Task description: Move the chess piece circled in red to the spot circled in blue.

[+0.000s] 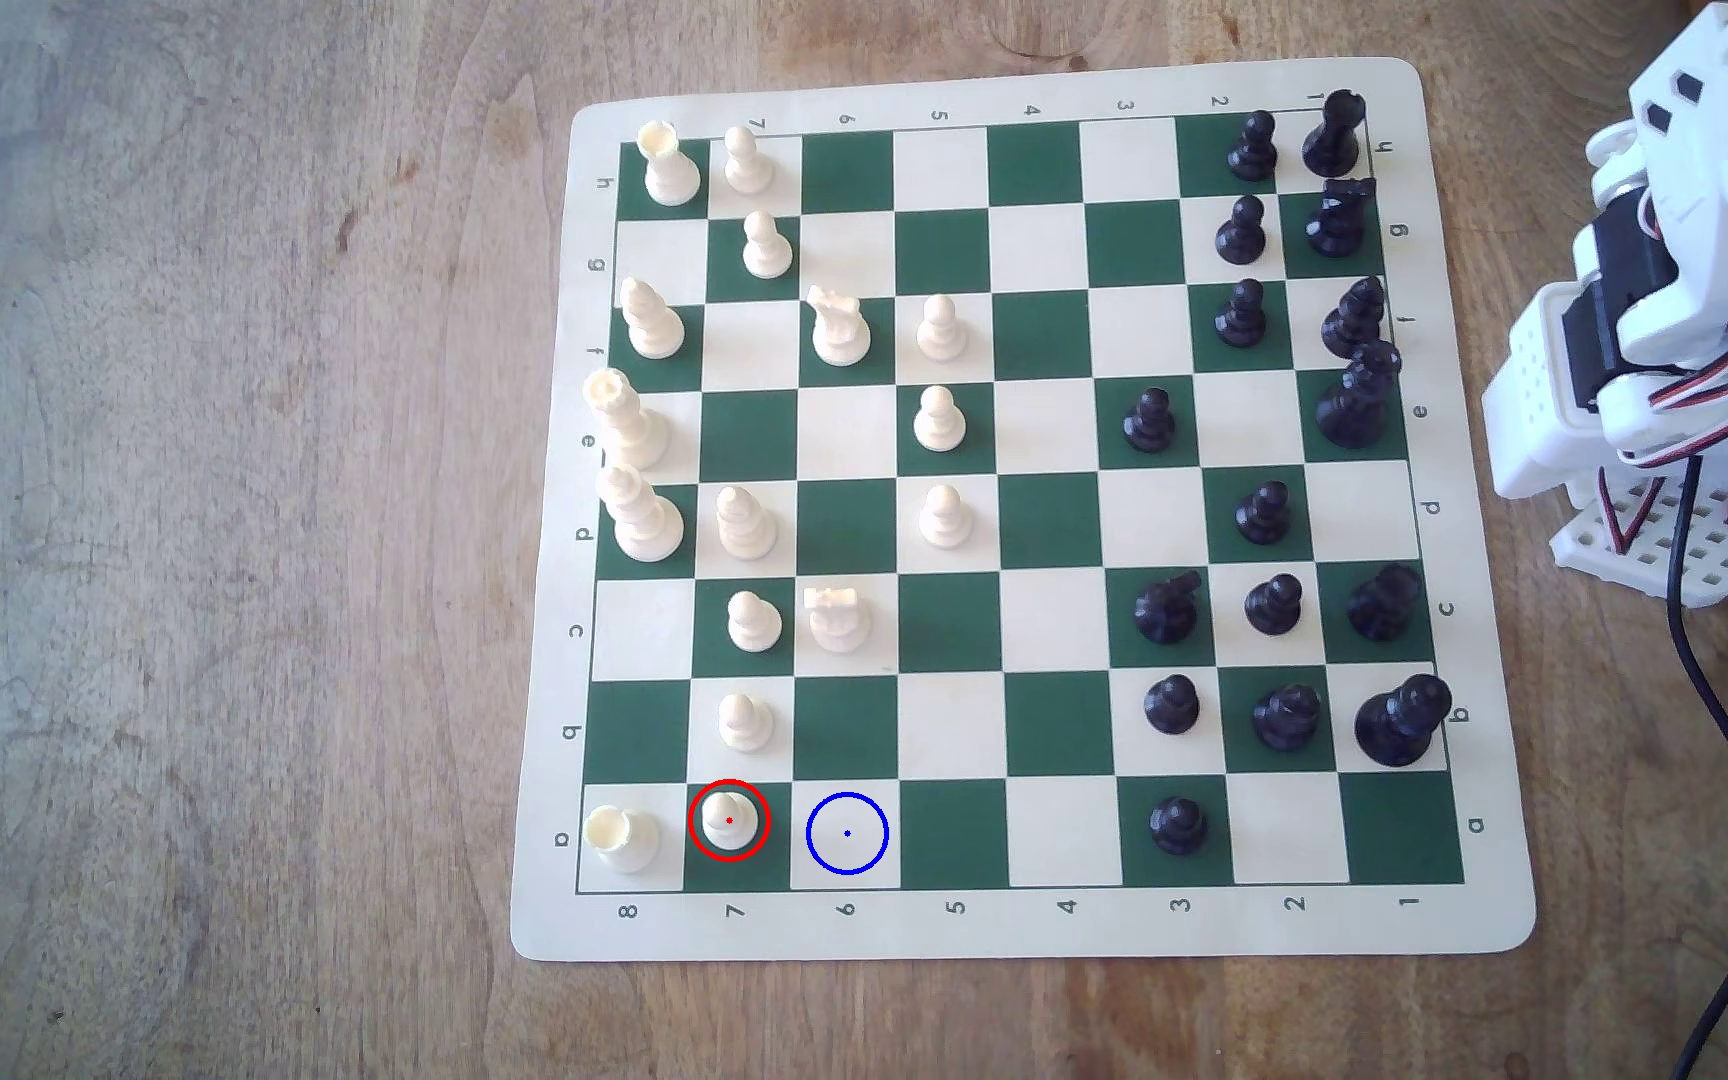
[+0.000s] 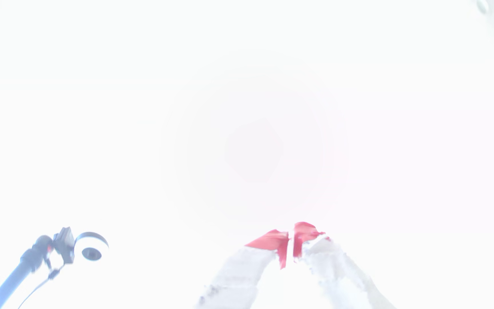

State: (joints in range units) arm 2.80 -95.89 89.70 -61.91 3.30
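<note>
My arm [image 1: 1670, 312] is folded up at the exterior view's right edge, off the chess board [image 1: 1021, 924], so nothing on it gets bumped. In the wrist view my gripper [image 2: 290, 249] points up into bright white light. Its two red-taped tips sit almost together with just a thin slit between them, and they hold nothing. A camera on a pole [image 2: 91, 249] shows low in that view.

The white pawn [image 1: 729, 820] I must move stands upright inside the red ring, on a dark green square in the row nearest the exterior view's bottom. A white rook [image 1: 621, 836] is just beside it, toward that view's left. The blue-ringed square [image 1: 847, 833] is the next square toward the right, and it is bare. I think the reach is long, all the way across the board, and I should come down from above so I miss the rook.
</note>
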